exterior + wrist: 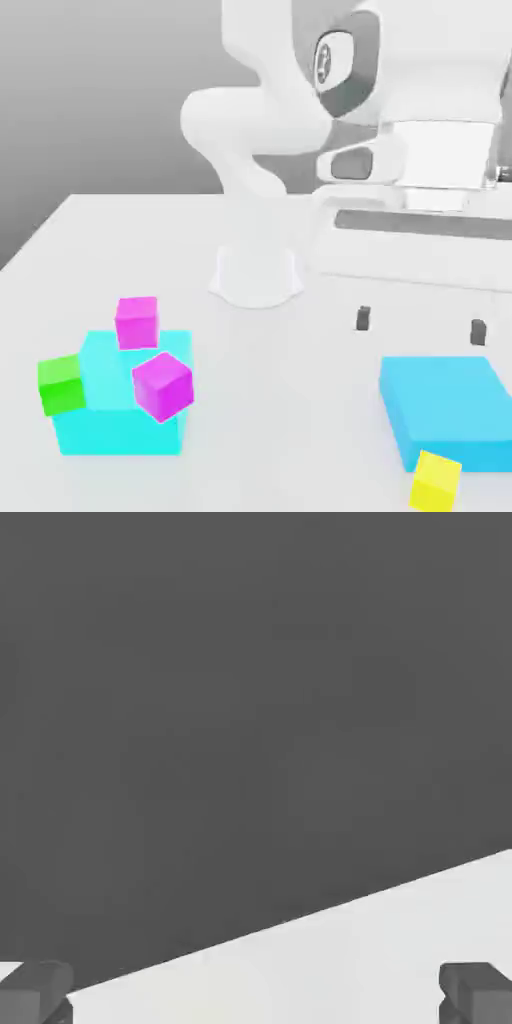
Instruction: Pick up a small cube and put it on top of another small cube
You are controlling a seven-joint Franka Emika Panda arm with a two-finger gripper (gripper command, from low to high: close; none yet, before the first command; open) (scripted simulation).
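Observation:
The small cube (436,480) is bright yellow. It sits at the front of the table on the exterior view's right, touching the front edge of a large cyan block (450,412). My gripper (420,325) hangs above and behind that block, well clear of the yellow cube. It is open, with two dark fingertips (363,318) set wide apart and nothing between them. In the hand view the gripper (255,997) is also open, its dark fingertips (35,992) at the picture's edges over bare white table (350,952).
On the exterior view's left stands another cyan block (125,405). A magenta cube (137,322) rests on it, a second magenta cube (162,386) sits at its front corner, and a green cube (61,384) is against its side. The arm's base (256,275) stands at the table's middle back.

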